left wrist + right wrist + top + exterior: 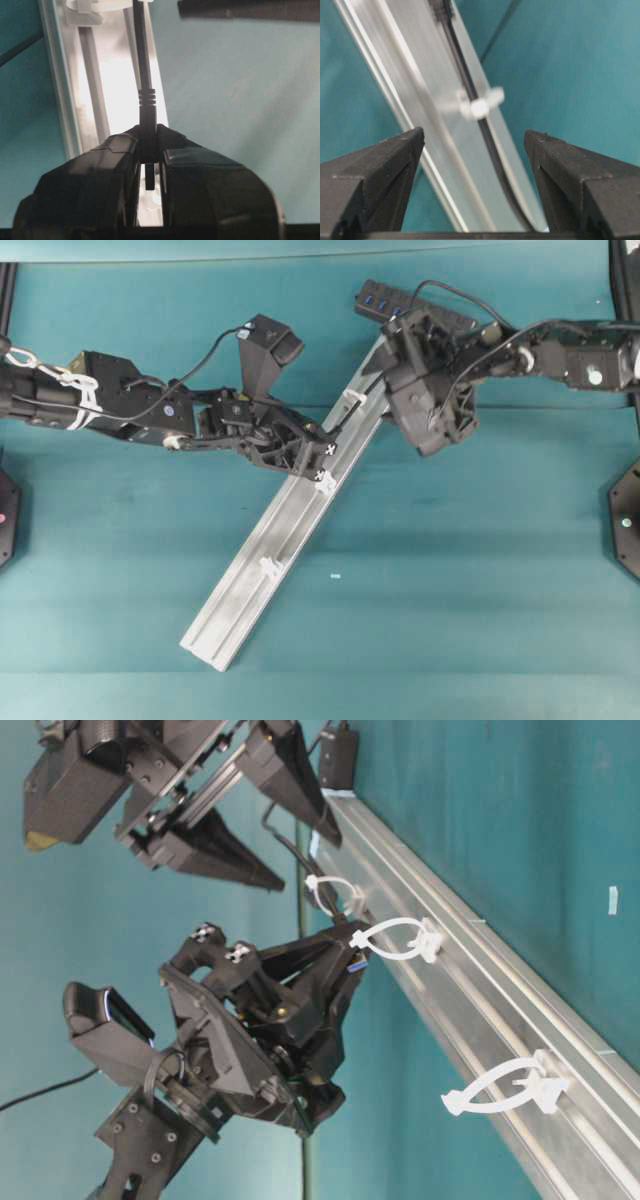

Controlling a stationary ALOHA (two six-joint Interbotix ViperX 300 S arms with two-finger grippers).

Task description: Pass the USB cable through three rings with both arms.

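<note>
Left gripper [149,150]: clamped on the plug end of the cable [145,75], centre of the overhead frame, at the middle ring [325,480].
Right gripper [475,150]: jaws wide, holding nothing, above the rail [270,560], upper right of centre.
Cable: runs through the upper ring [353,398] along the rail.
Lower ring [270,565]: unthreaded, lower left of centre.
Hub [385,305]: at the rail's top end.

A teal table [480,570] fills the whole overhead view, its surface matte and faintly streaked. A paler teal band runs along the top edge at 12 o'clock. A tiny white speck [335,577] lies near the centre, toward 6 o'clock. Light is even and soft, casting only faint shadows.
</note>
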